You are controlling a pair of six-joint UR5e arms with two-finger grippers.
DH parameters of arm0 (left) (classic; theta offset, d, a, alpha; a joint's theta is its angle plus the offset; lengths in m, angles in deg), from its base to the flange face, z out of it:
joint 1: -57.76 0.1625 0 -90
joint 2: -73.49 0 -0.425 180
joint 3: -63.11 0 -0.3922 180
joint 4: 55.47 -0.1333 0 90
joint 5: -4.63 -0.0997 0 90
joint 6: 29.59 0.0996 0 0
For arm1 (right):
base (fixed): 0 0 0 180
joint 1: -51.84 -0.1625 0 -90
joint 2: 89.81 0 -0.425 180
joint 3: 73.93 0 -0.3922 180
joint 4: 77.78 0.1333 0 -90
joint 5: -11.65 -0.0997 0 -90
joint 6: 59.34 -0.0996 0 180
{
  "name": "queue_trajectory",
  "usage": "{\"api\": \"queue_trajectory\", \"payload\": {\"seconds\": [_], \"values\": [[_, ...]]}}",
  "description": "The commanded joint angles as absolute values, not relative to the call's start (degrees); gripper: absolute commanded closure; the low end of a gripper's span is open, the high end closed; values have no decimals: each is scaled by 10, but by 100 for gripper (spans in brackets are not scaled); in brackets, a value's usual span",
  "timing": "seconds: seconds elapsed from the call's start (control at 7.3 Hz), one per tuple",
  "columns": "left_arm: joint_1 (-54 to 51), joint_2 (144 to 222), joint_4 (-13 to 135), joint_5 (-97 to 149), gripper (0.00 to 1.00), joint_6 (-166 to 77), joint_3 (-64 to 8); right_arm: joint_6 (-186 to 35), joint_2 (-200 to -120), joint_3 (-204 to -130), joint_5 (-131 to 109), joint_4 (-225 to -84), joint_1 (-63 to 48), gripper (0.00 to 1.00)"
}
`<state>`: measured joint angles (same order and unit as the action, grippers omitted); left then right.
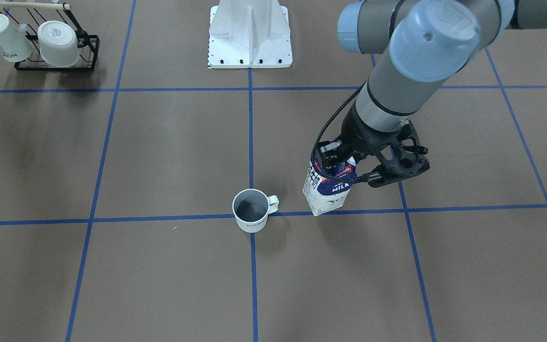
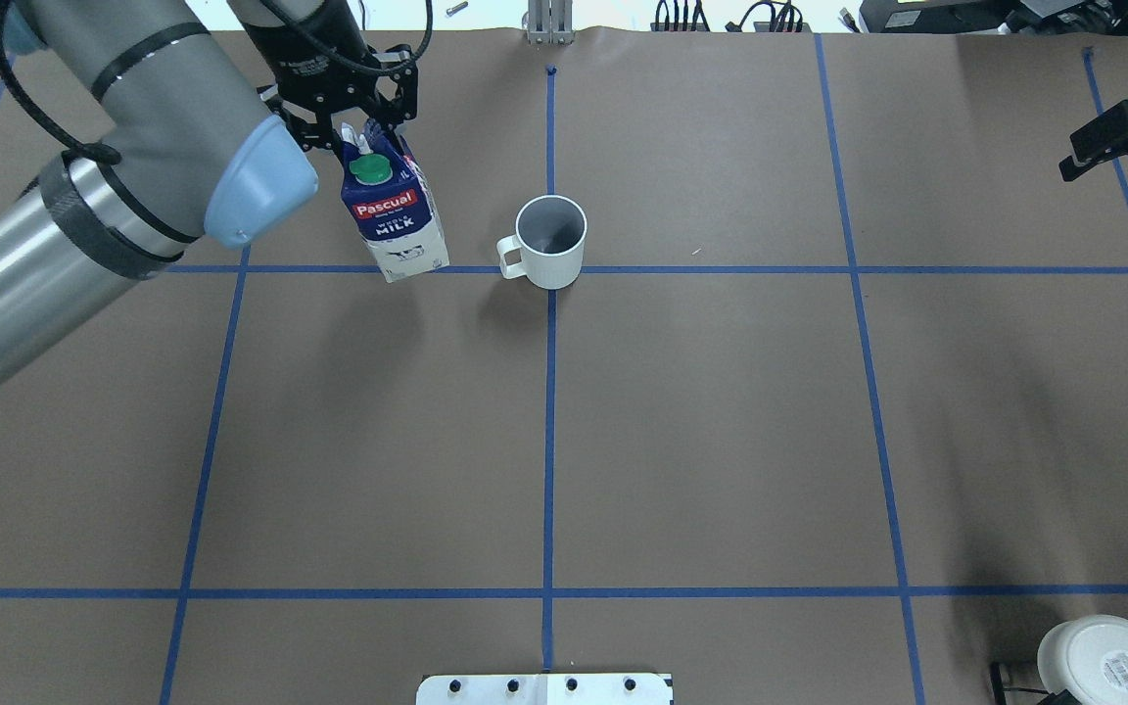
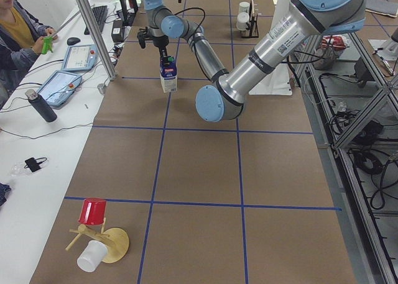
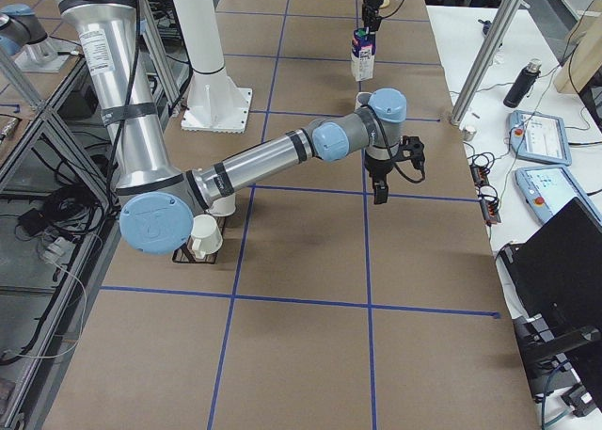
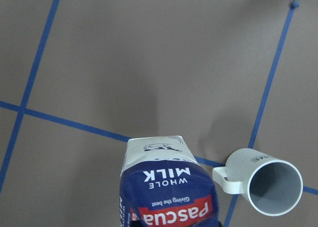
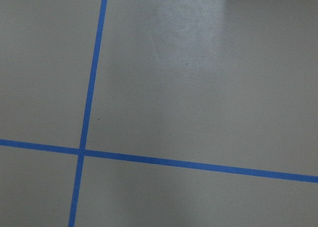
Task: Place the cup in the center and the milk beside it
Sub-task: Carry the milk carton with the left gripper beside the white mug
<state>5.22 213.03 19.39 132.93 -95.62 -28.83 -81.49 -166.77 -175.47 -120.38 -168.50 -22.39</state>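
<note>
The cup (image 2: pixel 551 240), white with a grey inside, stands upright on the center crossing of blue tape (image 2: pixel 550 294), its handle toward the milk; it also shows in the front view (image 1: pixel 250 216) and the left wrist view (image 5: pixel 271 187). My left gripper (image 2: pixel 375 137) is shut on the top of the milk (image 2: pixel 394 220), a blue and white carton with a green cap. The carton hangs slightly tilted beside the cup's handle, its base at the tape line (image 1: pixel 322 204); whether it touches the surface I cannot tell. My right gripper (image 2: pixel 1117 157) hangs open and empty far off at the right edge.
A black rack (image 1: pixel 57 64) with two other white mugs stands near the robot's base plate (image 1: pixel 249 52). A wooden stand with a red cup (image 3: pixel 93 210) lies at the table's left end. An operator's bench with tablets (image 3: pixel 62 85) runs along the far side.
</note>
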Motion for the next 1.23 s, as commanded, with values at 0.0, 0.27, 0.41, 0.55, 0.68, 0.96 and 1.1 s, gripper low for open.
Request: {"api": "queue_trajectory", "payload": {"seconds": [0.0,0.27,0.41,0.55,0.68,0.96,1.1], "values": [[104,2138,183,1295,61,-932,-282,-816,-1668,-1756,-1198,-1685,-225,0],[107,2141,197,1291,61,-863,-266,-816,-1667,-1756,-1197,-1685,-224,0],[107,2141,198,1295,61,-854,-268,-817,-1667,-1756,-1197,-1685,-224,0],[114,2141,214,1296,60,-854,-266,-817,-1667,-1756,-1197,-1685,-224,0],[115,2141,217,1298,58,-855,-266,-817,-1668,-1756,-1197,-1685,-224,0],[125,2143,216,1299,57,-862,-265,-817,-1667,-1756,-1197,-1684,-224,0],[128,2147,216,1298,55,-863,-262,-817,-1668,-1756,-1197,-1684,-224,0]]}}
